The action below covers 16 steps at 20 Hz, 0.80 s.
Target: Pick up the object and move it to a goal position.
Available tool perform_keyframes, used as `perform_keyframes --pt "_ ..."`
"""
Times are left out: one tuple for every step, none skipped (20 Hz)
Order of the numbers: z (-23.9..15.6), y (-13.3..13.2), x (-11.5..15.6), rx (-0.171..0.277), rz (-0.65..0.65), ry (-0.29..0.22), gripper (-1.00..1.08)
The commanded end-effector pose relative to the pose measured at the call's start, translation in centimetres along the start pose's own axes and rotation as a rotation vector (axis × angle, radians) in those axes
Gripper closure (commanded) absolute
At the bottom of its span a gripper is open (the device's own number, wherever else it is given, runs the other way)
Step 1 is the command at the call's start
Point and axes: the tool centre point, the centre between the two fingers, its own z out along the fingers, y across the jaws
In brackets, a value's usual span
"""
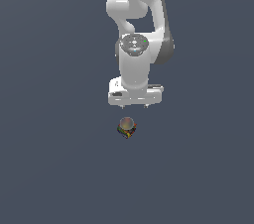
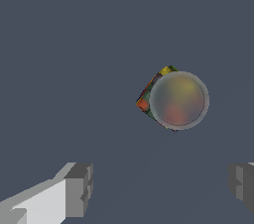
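Multicoloured label, unreadable, wraps the can [image 2: 174, 100] beyond the wide-spread gripper [image 2: 161, 188].

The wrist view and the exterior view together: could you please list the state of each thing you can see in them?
can: upright on the dark surface, round top up, free, not touched by the fingers.
hand: open, empty; fingers spread wide, the can outside the gap between them.
arm: poised over the surface, hand pointing down, beside the can.
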Motion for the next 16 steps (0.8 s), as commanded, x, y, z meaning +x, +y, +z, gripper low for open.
perform_keyframes --pt "0.0 0.0 0.0 0.000 0.000 0.000 -0.92" --pt "0.0 0.0 0.0 0.001 -0.001 0.001 -0.92" --pt "-0.1 -0.1 0.1 0.002 -0.002 0.003 -0.92" --pt "-0.2 -0.3 0.2 0.005 -0.005 0.006 -0.92" --pt "-0.3 -0.5 0.3 0.008 -0.010 0.011 -0.92" --pt "-0.5 -0.8 0.5 0.013 -0.015 0.016 -0.92" --pt "-0.7 -1.1 0.7 0.017 -0.021 0.023 -0.92" --pt "-0.9 -1.3 0.8 0.021 -0.026 0.027 -0.92" --pt "-1.0 -1.5 0.9 0.024 -0.029 0.031 -0.92" --pt "-1.0 -1.6 0.9 0.025 -0.032 0.033 -0.92" --pt "-1.1 -1.7 1.0 0.026 -0.033 0.034 -0.92" --pt "-1.1 -1.7 0.9 0.026 -0.033 0.034 -0.92" --pt "-1.0 -1.6 0.9 0.025 -0.031 0.032 -0.92" --pt "-1.0 -1.5 0.9 0.024 -0.028 0.032 -0.92" --pt "-0.9 -1.5 0.9 0.024 -0.023 0.032 -0.92" --pt "-0.9 -1.5 1.0 0.024 -0.017 0.032 -0.92"
